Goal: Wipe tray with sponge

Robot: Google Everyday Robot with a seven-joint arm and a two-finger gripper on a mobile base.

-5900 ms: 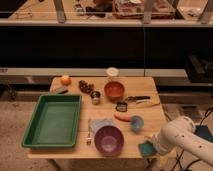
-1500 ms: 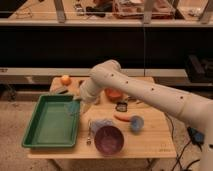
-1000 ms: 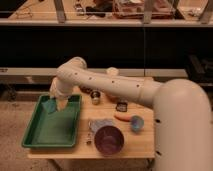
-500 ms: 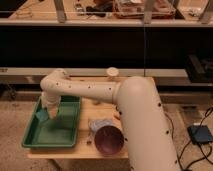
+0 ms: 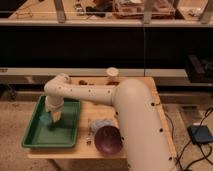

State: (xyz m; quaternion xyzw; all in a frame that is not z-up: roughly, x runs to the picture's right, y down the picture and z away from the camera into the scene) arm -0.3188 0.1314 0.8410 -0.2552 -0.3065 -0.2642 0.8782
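Since the earliest frame, your arm has swung from the near right corner of the worktop across to the left of the view. The sponge has gone with it. Over the last half second the forearm has shifted only slightly while staying above the tray.

Findings at this moment:

- Hand: it is lowered inside the tray, over its far part and pointing down. It is clenched, with the sponge at its tip.
- Sponge: a small teal pad, lying low against the tray floor. It shows just to the left of the hand's tip in the view.
- Tray: a large, shallow green tray sitting flat on the left end of the worktop. Its long side runs away from the camera, and the rest of its floor shows bare green.
- Arm: it crosses the worktop from the lower right and covers most of the middle and right of the surface.
- Other items: a purple bowl stands at the near edge, just beside the arm. A pale folded cloth lies just behind the bowl. A white cup stands at the far edge. All three are apart from the tray.
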